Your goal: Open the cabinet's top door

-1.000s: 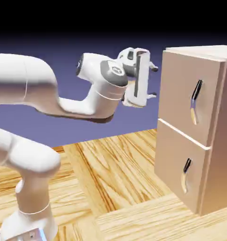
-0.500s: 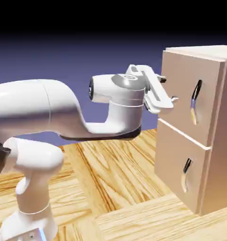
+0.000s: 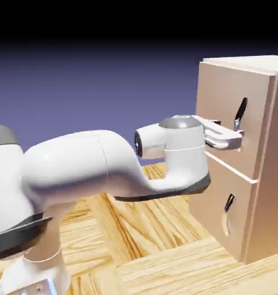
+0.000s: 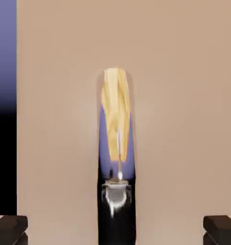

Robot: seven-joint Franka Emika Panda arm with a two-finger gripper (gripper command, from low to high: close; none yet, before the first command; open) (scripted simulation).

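The beige-pink cabinet stands at the right of the exterior view. Its top door is flush and carries a slim dark curved handle. My gripper is right at the lower half of that handle, close to the door face. In the hand view the handle runs upright through the middle, shiny and reflecting wood and sky. The two dark fingertips sit far apart at the bottom corners, either side of the handle and not touching it. The gripper is open.
Below the top door is the shorter panel with its own dark handle. The cabinet stands on a wooden table. My white arm stretches across from the lower left.
The hand has dropped lower and moved right, up to the top door's handle. It rolled from fingers stacked vertically to lying level. The jaws stayed wide apart.
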